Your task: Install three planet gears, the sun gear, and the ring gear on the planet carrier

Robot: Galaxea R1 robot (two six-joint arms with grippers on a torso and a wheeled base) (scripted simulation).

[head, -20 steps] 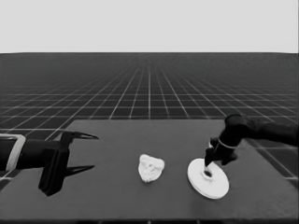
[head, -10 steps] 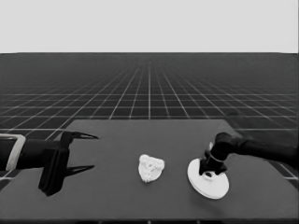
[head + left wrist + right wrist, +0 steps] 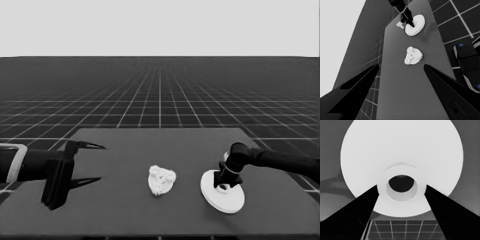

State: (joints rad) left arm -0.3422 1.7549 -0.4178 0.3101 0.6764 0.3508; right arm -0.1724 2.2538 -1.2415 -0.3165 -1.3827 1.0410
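The larger round part (image 3: 223,192) is lying at the lower right of the head view, hub up. Your right gripper (image 3: 223,184) is straddling that hub (image 3: 401,185), fingers spread and seemingly not yet touching. Closing off-centre risks shoving it. The gear cluster (image 3: 161,180) is waiting mid-frame; the left gripper (image 3: 85,162) is idling open at lower left.

Right arm down at work, left arm waiting.
Right gripper (image 3: 223,186) points down, jaws spread apart; left gripper (image 3: 95,162) hangs level at the side, jaws wide.
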